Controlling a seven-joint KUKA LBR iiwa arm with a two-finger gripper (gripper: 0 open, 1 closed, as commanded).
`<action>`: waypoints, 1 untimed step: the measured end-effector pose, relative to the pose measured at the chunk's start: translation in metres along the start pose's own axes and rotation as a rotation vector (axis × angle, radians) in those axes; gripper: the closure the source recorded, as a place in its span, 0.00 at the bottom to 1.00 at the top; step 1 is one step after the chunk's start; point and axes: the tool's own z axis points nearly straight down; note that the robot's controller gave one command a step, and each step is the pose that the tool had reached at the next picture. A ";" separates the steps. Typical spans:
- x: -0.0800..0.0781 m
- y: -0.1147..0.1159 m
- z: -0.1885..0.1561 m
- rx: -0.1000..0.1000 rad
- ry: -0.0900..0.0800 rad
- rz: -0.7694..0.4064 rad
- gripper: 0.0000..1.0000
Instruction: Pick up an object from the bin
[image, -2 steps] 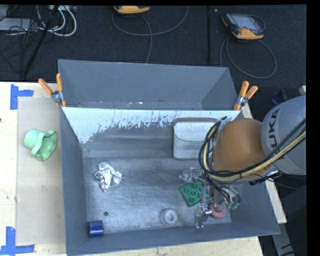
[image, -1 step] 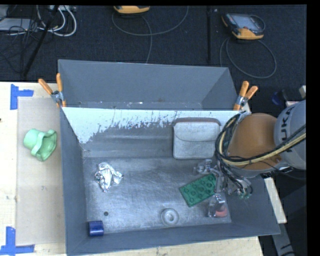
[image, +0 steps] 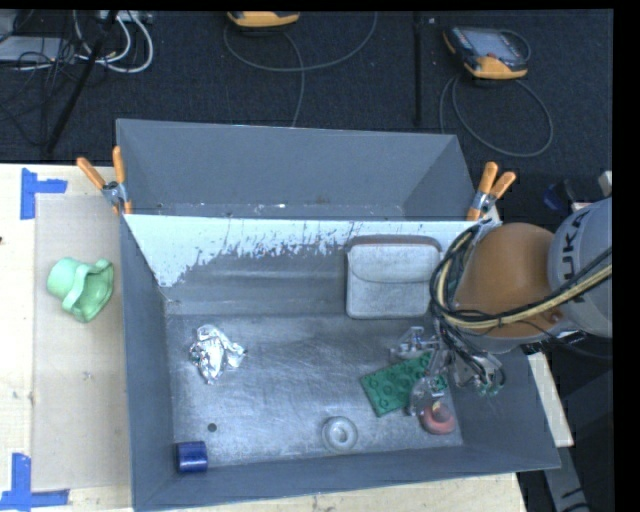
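Hovering pincer (image: 428, 385) over green plate (image: 385, 390), pink disc (image: 438, 420) just beside — open or closed, cannot tell

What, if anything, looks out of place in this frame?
A light green lump lies outside the grey bin, beyond its left wall. Nothing inside looks spilled or broken.

Dark carpet (image: 330, 95) covers the floor from ten to two o'clock. Thin black cables (image: 303, 95) loop across it. Two yellow-and-black handsets lie there, one (image: 262, 16) at twelve o'clock and another (image: 487, 50) at one o'clock. White cords (image: 130, 45) tangle at eleven o'clock.
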 end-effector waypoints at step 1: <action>-0.009 -0.008 -0.151 0.002 -0.001 -0.169 1.00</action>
